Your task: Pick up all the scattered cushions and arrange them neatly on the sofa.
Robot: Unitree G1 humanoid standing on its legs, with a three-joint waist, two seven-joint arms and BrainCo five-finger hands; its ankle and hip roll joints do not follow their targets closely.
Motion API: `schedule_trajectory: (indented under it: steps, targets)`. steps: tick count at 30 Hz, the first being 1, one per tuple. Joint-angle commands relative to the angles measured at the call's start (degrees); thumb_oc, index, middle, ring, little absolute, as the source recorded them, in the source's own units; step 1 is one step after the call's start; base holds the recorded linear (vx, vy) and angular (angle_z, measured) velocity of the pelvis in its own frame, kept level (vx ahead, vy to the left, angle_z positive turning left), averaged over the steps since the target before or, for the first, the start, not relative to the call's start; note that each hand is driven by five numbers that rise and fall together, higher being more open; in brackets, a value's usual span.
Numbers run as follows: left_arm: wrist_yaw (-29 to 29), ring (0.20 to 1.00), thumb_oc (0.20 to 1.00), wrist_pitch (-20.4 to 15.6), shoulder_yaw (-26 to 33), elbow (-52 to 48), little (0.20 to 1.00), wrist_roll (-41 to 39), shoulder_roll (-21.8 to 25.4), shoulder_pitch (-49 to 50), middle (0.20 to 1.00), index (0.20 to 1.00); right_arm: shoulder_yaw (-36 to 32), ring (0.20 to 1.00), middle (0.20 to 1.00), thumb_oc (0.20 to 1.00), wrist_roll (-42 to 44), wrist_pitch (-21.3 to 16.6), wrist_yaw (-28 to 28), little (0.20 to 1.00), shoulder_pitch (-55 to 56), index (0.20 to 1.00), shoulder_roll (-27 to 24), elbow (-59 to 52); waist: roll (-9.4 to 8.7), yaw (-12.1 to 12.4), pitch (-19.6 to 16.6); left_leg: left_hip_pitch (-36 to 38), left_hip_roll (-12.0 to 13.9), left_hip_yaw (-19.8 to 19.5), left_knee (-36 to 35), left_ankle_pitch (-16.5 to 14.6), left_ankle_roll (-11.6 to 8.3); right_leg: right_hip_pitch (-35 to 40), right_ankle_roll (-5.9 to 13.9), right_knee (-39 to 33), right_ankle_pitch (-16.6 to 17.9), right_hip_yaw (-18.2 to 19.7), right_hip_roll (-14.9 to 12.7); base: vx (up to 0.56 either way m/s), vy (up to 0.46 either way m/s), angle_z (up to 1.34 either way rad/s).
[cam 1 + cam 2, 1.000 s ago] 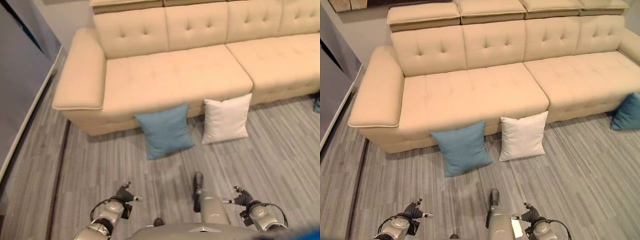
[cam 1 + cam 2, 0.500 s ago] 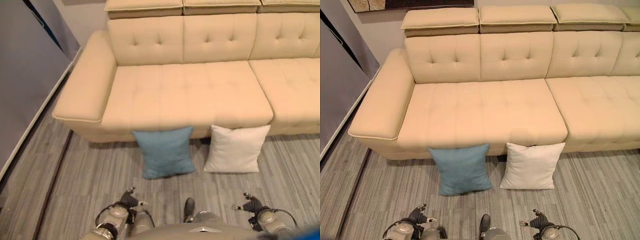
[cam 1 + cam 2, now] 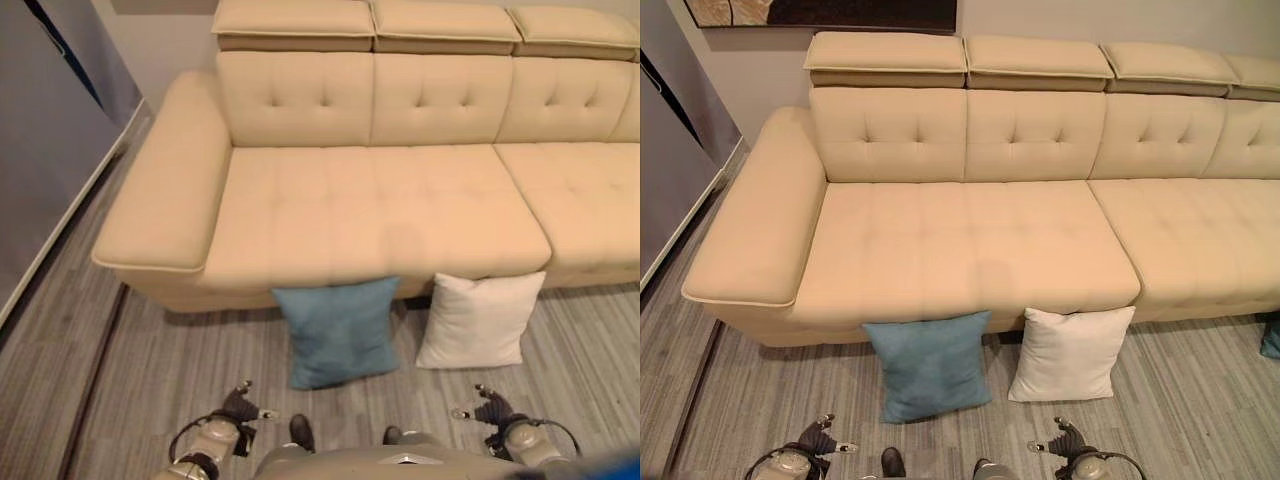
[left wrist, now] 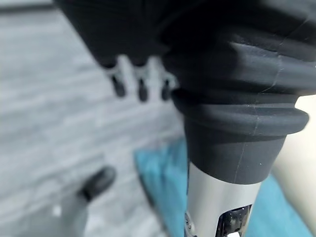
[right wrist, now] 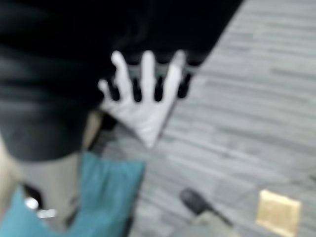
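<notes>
Since the earlier frames the whole scene has shifted in the head views, so the camera has moved: the cream sofa (image 3: 970,240) now sits squarer and its headrests come fully into sight, while the cushions lie as they did against its front. Blue cushion (image 3: 930,365) leans on the sofa's base below the left seat, its lower edge on the grey plank floor (image 3: 1180,390); white cushion (image 3: 1070,352) leans just beside it to the right, the two apart by a narrow gap. At the far right edge a sliver of a teal cushion (image 3: 1271,335) shows on the floor, well apart from the others. Left hand (image 3: 242,404) and right hand (image 3: 487,408) hang low at the bottom of the view, well above the floor and short of the cushions, touching nothing; each wrist view shows fingers (image 4: 140,89) hanging loose and spread, holding nothing. Dark picture frame (image 3: 820,12) hangs on the wall behind the sofa.
</notes>
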Motion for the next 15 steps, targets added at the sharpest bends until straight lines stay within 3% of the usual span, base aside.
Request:
schedule_trajectory:
  steps: [1,2,8,12,15]
  targets:
    - [1.17,1.000,1.000,-1.29,0.78,-0.78,1.000,-0.16,0.06,-1.50,1.000,1.000,0.79,1.000,1.000,1.000,0.90,-1.37,-0.81,1.000,-2.26,1.000,-1.42,-0.68,-0.77,0.61,1.48,-0.17,0.27,-3.30,5.90,-6.12,-2.48,-2.82,4.55,0.85,6.78,3.72,-0.80,0.05,0.035,-0.11]
    - [1.29,1.000,1.000,-1.46,0.96,-1.00,1.000,-0.36,0.26,-1.77,1.000,1.000,0.75,1.000,1.000,1.000,1.20,-1.29,-0.76,1.000,-2.21,1.000,-1.43,-1.34,-0.62,0.11,1.96,0.54,0.07,-3.86,5.66,-6.40,-2.36,-4.62,4.14,0.22,7.00,5.64,0.21,0.07,0.031,-0.07]
    - [1.29,1.000,1.000,-1.92,0.31,-1.63,1.000,-0.42,0.52,-2.91,1.000,1.000,1.35,1.000,1.000,1.000,1.31,-1.27,-0.58,1.000,-1.90,1.000,-1.82,-0.98,-1.21,-0.80,2.99,0.12,-0.96,-5.58,6.20,-6.87,-2.69,-5.06,3.77,-6.17,7.44,7.64,1.63,0.07,-0.046,0.12]
    - [1.56,1.000,1.000,-2.14,0.13,-2.35,1.000,-1.09,0.33,-3.28,1.000,1.000,1.54,1.000,1.000,1.000,1.32,-1.38,-0.78,1.000,-1.97,1.000,-1.97,-0.74,-1.19,-0.62,3.39,-1.47,-0.66,-5.75,6.53,-6.67,-3.09,-5.79,3.40,-6.59,7.71,6.31,1.60,-0.01,-0.109,0.11]
    - [2.95,1.000,1.000,-3.27,-0.42,-6.11,1.000,-4.17,0.48,-5.71,1.000,1.000,0.99,1.000,1.000,1.000,3.63,-2.23,-2.16,1.000,-3.54,1.000,-2.65,-1.90,-1.26,-0.55,6.06,-7.98,0.51,-6.35,10.31,-6.62,-3.90,-10.33,2.61,-5.70,7.96,4.99,1.05,-0.15,-0.136,0.19]
